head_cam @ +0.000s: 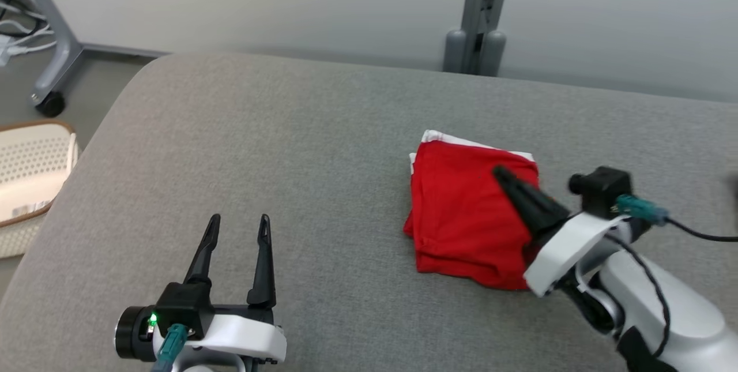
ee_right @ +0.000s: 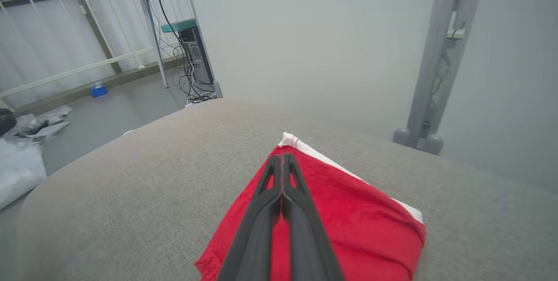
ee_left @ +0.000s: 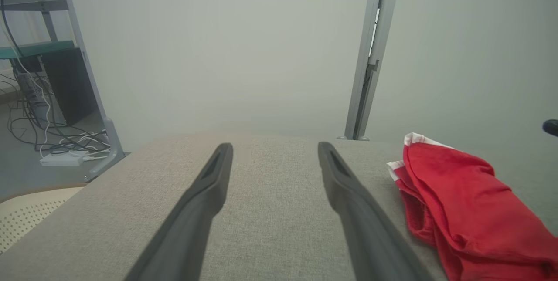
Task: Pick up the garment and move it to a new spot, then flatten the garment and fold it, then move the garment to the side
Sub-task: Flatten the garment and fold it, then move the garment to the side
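Judging from the head view, the garment point(head_cam: 467, 216) lies as a compact red rectangle, white trim at its far edge, on the right half of the grey cushion point(head_cam: 288, 130). Pickup, flattening and folding appear complete. The right gripper point(head_cam: 500, 173) has its fingers pressed together, tips over the garment's far right part, with no cloth visibly pinched. The left gripper point(head_cam: 239, 221) sits near and left, fingers spread, well apart from the garment. A pale basket point(head_cam: 34, 170) stands beyond the cushion's left edge.

Left wrist view: the spread fingers point over bare cushion. The garment point(ee_left: 471, 202) lies to the right, its stacked layers slightly rumpled at the edge.

Right wrist view: the closed fingers point(ee_right: 282, 161) point across the garment point(ee_right: 366, 224) toward its far corner. Contact with the cloth cannot be confirmed.

Remaining step, as a judgement: move the folded garment to the side.
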{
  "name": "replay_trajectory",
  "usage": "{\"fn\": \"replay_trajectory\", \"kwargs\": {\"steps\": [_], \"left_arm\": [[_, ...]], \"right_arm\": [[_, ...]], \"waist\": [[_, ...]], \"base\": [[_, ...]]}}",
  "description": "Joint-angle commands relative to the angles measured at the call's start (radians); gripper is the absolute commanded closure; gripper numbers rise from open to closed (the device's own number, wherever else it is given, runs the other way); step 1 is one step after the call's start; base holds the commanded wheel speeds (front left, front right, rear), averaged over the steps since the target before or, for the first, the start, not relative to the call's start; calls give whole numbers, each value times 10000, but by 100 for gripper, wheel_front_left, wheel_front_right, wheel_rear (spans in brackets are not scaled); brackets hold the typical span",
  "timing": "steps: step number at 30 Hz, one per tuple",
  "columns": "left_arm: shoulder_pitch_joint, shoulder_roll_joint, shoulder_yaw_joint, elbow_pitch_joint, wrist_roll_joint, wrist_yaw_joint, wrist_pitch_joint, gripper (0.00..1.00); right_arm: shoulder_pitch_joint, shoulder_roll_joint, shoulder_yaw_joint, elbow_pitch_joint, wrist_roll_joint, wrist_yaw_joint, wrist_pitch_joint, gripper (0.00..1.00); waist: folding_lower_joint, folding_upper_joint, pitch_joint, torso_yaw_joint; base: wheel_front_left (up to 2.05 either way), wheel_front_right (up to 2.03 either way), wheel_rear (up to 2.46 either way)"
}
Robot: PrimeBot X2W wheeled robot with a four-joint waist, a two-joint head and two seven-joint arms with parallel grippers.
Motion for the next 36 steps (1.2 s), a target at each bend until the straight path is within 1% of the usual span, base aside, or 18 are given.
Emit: {"fn": "replay_trajectory", "kwargs": {"steps": [1,4,6,7,9,12,16,17,20,23,24,25,26,36], "left_arm": [[127,41,146,-38,122,-62,-34,0],[229,38,325,-87,164,-100,-34,0],[355,40,432,-107,155,-117,-34,0],[355,40,432,-107,155,-117,-34,0],[385,38,536,-149,150,-142,-34,0],[541,38,658,-187,166,-172,-34,0],[686,38,708,-299,120,-135,-34,0],[752,41,722,-346,78,-83,-34,0],[813,38,706,-426,7,-40,-34,0],[992,40,707,-402,-73,-3,-34,0],[1001,43,710,-382,-88,-23,-34,0],[1012,40,716,-378,-93,-46,-34,0],[1062,38,716,-369,-100,-57,-34,0],[1103,40,524,-146,-160,-189,-34,0]], "right_arm": [[321,-31,-730,7,-388,1,-47,100],[642,-11,-2109,11,-1160,1,-36,100],[1024,136,-3192,-92,-1594,1,-29,100],[1024,136,-3192,-92,-1594,1,-29,100],[1439,263,-4213,-261,-2190,1,-29,100],[2087,509,-5467,-696,-3248,1,-27,100],[2997,1087,-6875,-1369,-4324,1,-26,100],[3396,1344,-7349,-1659,-4755,1,-26,100],[3932,1745,-7835,-1888,-5172,1,-28,100],[4309,2054,-8238,-2053,-5337,1,-28,100],[4442,2135,-8333,-2068,-5384,1,-28,71],[4534,2203,-8402,-2079,-5451,1,-28,10],[4618,2250,-8407,-2034,-5446,1,-28,0],[4693,2210,-8278,-1744,-5353,1,-28,0]], "waist": [[0,0,-362,-400],[0,0,-626,-710],[0,0,-802,-915],[0,0,-802,-915],[0,0,-944,-1121],[0,0,-1069,-1410],[0,0,-1106,-1702],[0,0,-1114,-1820],[0,0,-1126,-1961],[0,0,-1137,-2047],[0,0,-1143,-2056],[0,0,-1150,-2061],[0,0,-1160,-2061],[0,0,-1114,-1969]], "base": [[0,0,0],[0,0,0],[0,0,0],[0,0,0],[0,0,0],[0,0,0],[0,0,0],[0,0,0],[0,0,0],[0,0,0],[0,0,0],[0,0,0],[0,0,0],[0,0,0]]}}
